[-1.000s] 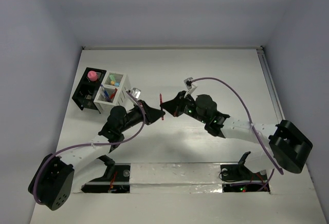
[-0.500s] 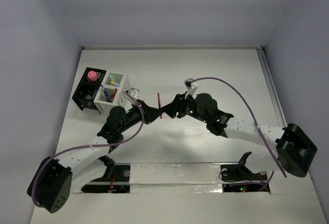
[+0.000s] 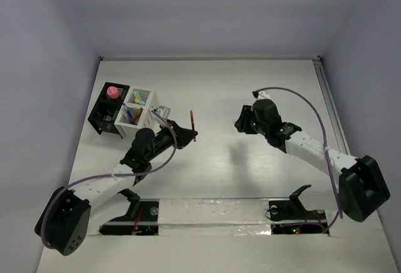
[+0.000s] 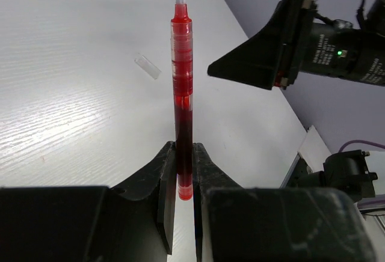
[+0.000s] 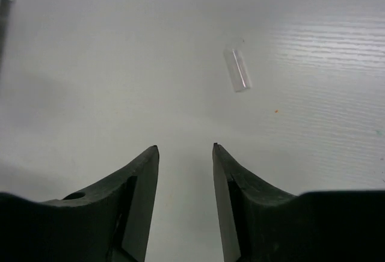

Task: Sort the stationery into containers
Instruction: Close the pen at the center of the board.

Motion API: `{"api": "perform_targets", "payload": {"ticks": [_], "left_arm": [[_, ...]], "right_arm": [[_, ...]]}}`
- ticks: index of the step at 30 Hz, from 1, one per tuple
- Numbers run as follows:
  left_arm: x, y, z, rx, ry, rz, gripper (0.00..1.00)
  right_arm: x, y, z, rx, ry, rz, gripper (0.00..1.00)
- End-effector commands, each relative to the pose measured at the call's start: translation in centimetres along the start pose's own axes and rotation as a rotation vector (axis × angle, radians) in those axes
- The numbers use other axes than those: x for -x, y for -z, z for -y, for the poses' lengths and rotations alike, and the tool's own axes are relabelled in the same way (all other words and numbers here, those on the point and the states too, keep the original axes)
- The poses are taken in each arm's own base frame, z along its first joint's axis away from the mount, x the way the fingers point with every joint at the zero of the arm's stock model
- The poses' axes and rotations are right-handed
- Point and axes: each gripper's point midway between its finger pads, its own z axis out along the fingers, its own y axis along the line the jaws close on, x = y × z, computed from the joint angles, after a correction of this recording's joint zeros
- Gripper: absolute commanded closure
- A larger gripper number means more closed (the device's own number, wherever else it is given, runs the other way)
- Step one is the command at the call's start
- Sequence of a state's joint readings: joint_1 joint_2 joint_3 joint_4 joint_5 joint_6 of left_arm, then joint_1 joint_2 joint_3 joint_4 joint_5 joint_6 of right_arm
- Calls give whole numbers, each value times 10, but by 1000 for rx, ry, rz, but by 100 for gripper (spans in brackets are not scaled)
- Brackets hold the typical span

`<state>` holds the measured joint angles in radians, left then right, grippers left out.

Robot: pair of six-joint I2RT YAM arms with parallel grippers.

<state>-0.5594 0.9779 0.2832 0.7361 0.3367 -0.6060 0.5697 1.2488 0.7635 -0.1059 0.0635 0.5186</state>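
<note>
Our left pincer (image 4: 183, 172) is clamping one red pen (image 4: 182, 94); our right pincer (image 5: 185, 154) is hovering, jaws apart, empty — one clear cap (image 5: 237, 70) is lying beyond it on the desk (image 3: 250, 85). Two containers are sitting far left: one black box (image 3: 100, 119), one white box (image 3: 152, 91).

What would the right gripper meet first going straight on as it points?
Probably the bare white table top: the open right gripper points down at it. The small clear plastic tube lies slightly right of that line; depth is unclear.
</note>
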Motion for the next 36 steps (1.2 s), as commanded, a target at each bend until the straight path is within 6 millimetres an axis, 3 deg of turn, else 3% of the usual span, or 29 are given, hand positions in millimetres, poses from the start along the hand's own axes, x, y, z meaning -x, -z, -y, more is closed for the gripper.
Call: {"api": "perform_targets", "payload": {"ticks": [1,8,11,15,26,32,35,36], "left_arm": [[25,-3,19,-75,-72,81,100],[21,5,22,-83,-76,86,100],[21,5,25,-88,-77,86,100],[19,4,23,-85,-77,79,100],[9,-5,16,-74,-69,37,100],[9,-7,14,-71,-70,33,100],[9,-7,14,-70,-71,33,100],[9,-7,14,-70,-71,32,100]], "right_arm": [[-4,-13,-3,9,29,-92,52],[-16,-58,-8,50,-33,-157,34],[-22,-73,-1,30,-58,-173,29],[-27,-89,13,-13,-77,-186,28],[-7,-114,52,-94,-128,-91,26],[8,-125,55,-130,-74,-77,25],[11,-132,62,-170,-44,-92,26],[3,-135,67,-193,-33,-122,27]]}}
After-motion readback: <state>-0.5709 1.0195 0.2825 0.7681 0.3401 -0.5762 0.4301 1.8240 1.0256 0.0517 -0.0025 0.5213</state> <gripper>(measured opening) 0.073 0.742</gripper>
